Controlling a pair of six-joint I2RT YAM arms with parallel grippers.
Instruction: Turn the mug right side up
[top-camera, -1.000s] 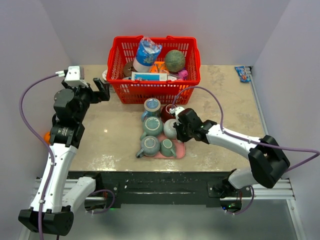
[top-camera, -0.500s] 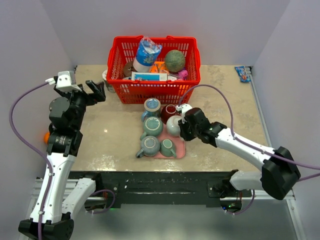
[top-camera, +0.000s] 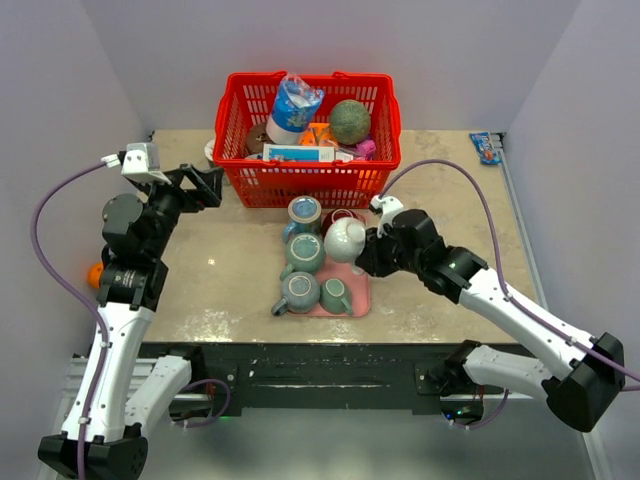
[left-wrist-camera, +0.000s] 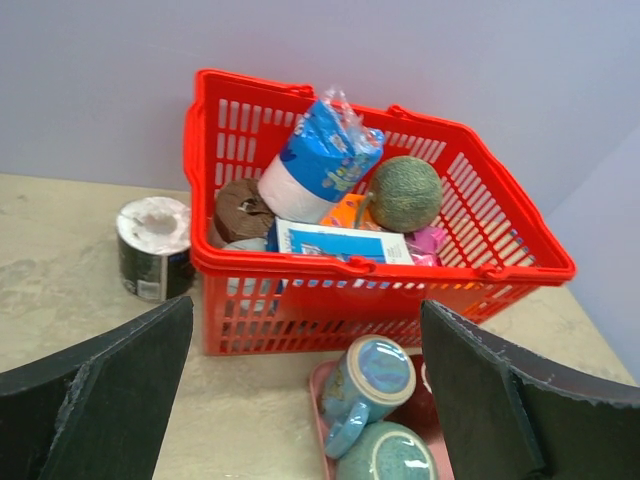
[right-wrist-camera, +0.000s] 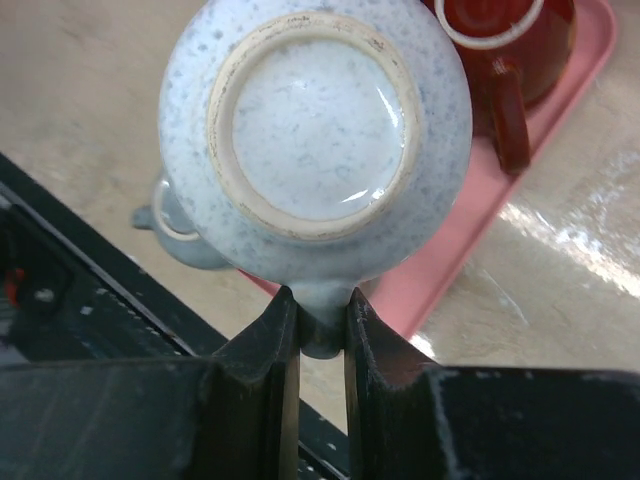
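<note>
Now the pale speckled mug (top-camera: 344, 240) hangs above the pink tray (top-camera: 360, 302), where a second ago it sat upside down among the other mugs (top-camera: 300, 292). The right gripper (right-wrist-camera: 320, 325) is clamped on its handle, its base facing the wrist camera. With the mug lifted, the flip can likely begin. The left gripper (top-camera: 200, 186) waits wide open near the red basket (top-camera: 310, 182).

Overhead looks down; left wrist faces basket (left-wrist-camera: 350, 300); right hugs tray (right-wrist-camera: 470, 240) (shared by all).
</note>
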